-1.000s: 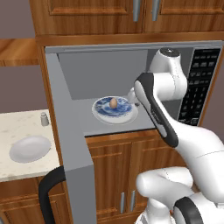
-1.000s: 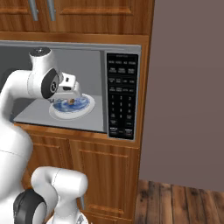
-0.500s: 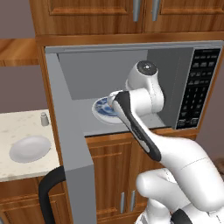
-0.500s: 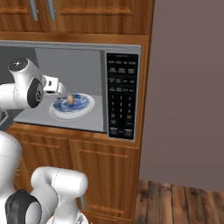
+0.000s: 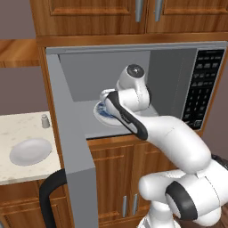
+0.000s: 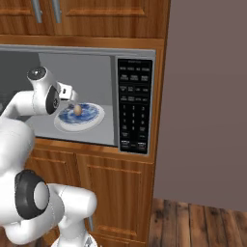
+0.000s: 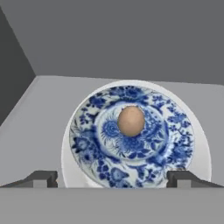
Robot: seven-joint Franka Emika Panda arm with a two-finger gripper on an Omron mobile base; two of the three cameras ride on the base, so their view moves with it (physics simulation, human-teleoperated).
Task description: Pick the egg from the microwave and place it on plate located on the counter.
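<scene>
Right now the egg (image 7: 131,120) sits at the centre of the blue-patterned plate (image 7: 87,144) inside the microwave (image 6: 96,72), on the cavity floor. In the hand view it looks close to round, long axis approx. up-down, so no strong preference for grip angle. It lies ahead of the pincer (image 7: 113,178), a little right of the midline between the two fingertips (image 7: 41,178), which stand wide apart w/ nothing between them. The tips are at the near rim of the patterned plate, egg well beyond them; the coming move is, I'd judge, a push forward and slightly down, small correction to the right needed. In the right base view the egg (image 6: 77,110) is just beside the wrist, a bit lower. Outward: microwave door (image 5: 71,133) hangs open to the left, and past it the plain white plate (image 5: 30,151) waits on the tabletop (image 5: 18,129), near a small grey shaker (image 5: 44,120).
</scene>
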